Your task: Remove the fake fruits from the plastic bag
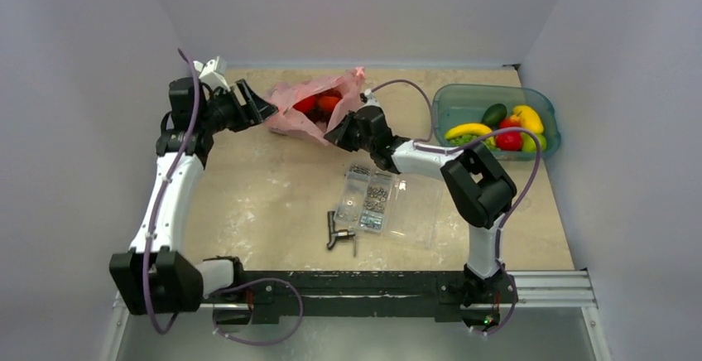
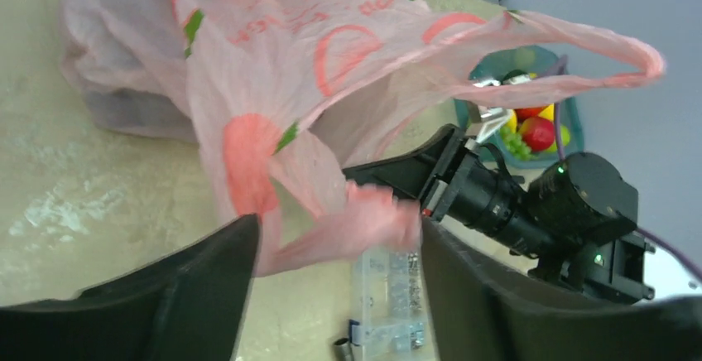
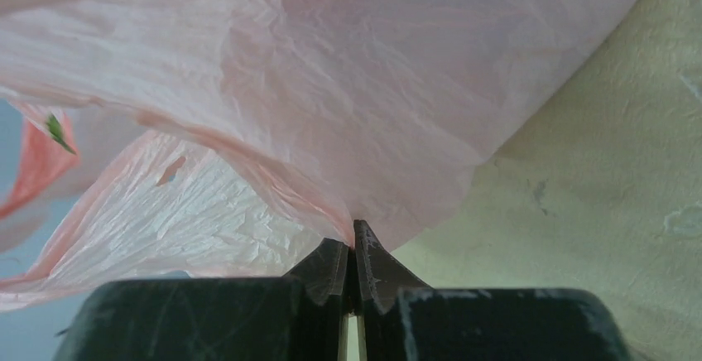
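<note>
The plastic bag (image 1: 290,121) lies crumpled on the far middle of the tabletop (image 1: 273,204), mouth gaping upward, with the fake fruits (image 1: 317,103) showing red inside it. The film is thin, crinkly and very light. It should fold and slide rather than hold a shape, so a pull on one edge will likely drag the whole bag unless another edge is anchored. A doubled hem at the mouth or a handle loop (image 2: 646,59) looks like the best place to pinch. The fruits look glossy, hard and rounded, so they are probably light but slippery. They are better taken across their widest part, or tipped out through the open mouth.

The right arm rises from its base, bends at the elbow and reaches left across the compartment box (image 1: 377,199), ending low at the bag's near right edge. The right hand (image 3: 352,262) has its fingers pressed together, with a fold of the pink film nipped between the tips.

The left arm stretches forward along the left side, its wrist turned rightward to face the bag's left end. The left hand (image 2: 339,295) is spread. A loose flap of the bag hangs in the gap between its fingers, but neither finger is seen gripping it.

The teal tub (image 1: 451,100) of other fruit sits well apart at the far right
</note>
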`<state>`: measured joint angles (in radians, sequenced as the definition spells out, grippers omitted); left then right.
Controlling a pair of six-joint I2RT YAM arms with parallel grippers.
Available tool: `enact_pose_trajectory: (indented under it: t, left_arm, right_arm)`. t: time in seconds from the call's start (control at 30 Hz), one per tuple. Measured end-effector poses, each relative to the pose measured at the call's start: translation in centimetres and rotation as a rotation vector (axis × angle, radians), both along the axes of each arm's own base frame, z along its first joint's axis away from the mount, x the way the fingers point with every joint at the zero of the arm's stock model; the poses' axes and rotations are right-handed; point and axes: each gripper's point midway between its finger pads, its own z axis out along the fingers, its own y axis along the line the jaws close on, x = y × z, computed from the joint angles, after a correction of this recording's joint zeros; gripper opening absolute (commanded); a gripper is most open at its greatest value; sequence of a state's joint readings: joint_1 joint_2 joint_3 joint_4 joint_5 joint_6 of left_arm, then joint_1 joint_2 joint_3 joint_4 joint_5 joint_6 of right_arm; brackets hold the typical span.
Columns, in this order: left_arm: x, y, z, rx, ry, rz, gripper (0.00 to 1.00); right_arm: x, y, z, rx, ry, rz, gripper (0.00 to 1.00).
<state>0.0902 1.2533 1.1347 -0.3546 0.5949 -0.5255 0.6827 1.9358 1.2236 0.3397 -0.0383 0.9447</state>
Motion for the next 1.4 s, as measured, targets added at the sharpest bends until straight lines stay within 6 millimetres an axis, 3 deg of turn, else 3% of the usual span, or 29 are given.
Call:
enact_pose_trajectory:
  t: [0.07,0.27,0.4,0.5,0.6,0.77,0.87,0.93,0.97,1.03,1.07,1.1,1.27,1.4]
  left_arm:
    - [-1.0,-1.0,1.7,0.074,-0.082,-0.011,0.97]
    - [-3.6,-3.8,7.8,0.222,-0.327,-0.022,1.00]
    - [-3.0,-6.1,11.2,0.319,-0.447,-0.071,1.00]
    - [-0.6,-7.7,12.4,0.397,-0.490,-0.117,1.00]
    - [2.0,-8.0,9.6,0.512,-0.450,-0.145,1.00]
    - [4.7,-6.9,1.0,0.741,-0.261,-0.217,1.00]
    - [5.4,-6.4,-2.7,0.817,-0.155,-0.263,0.98]
    - [6.1,-6.2,-4.2,0.849,-0.093,-0.276,0.87]
    - [6.5,-6.1,-4.5,0.861,-0.074,-0.272,0.74]
    - [8.1,-5.8,-4.6,0.893,-0.038,-0.242,0.38]
    - [9.1,-5.7,-4.5,0.907,-0.025,-0.213,0.07]
    - [10.2,-5.5,-4.2,0.921,-0.017,-0.181,0.00]
    - [14.3,-4.7,-2.3,0.943,-0.019,-0.047,0.00]
    - [17.0,-4.6,0.9,0.896,-0.072,0.011,0.00]
  right_arm:
    - [-0.9,0.1,-1.0,-0.014,0.002,0.036,0.00]
    - [-2.7,-0.5,-0.3,0.019,-0.042,0.081,0.00]
    - [-3.2,-0.4,0.5,0.061,-0.079,0.101,0.00]
    - [-3.5,-0.4,0.4,0.071,-0.082,0.112,0.00]
    - [-3.9,-0.6,0.4,0.075,-0.084,0.118,0.00]
    - [-4.6,-1.1,2.3,0.099,-0.122,0.121,0.00]
    - [-4.7,-1.2,3.3,0.114,-0.145,0.122,0.00]
    - [-4.7,-1.2,3.6,0.119,-0.156,0.123,0.00]
    - [-4.7,-1.2,3.5,0.119,-0.157,0.123,0.00]
    - [-4.9,-1.4,3.2,0.115,-0.153,0.124,0.00]
    - [-5.0,-1.5,2.9,0.110,-0.150,0.125,0.00]
    - [-5.1,-1.6,2.6,0.104,-0.147,0.127,0.00]
    - [-7.1,-2.4,-0.3,0.031,-0.148,0.159,0.00]
    - [-9.5,-2.5,-3.4,-0.068,-0.143,0.209,0.00]
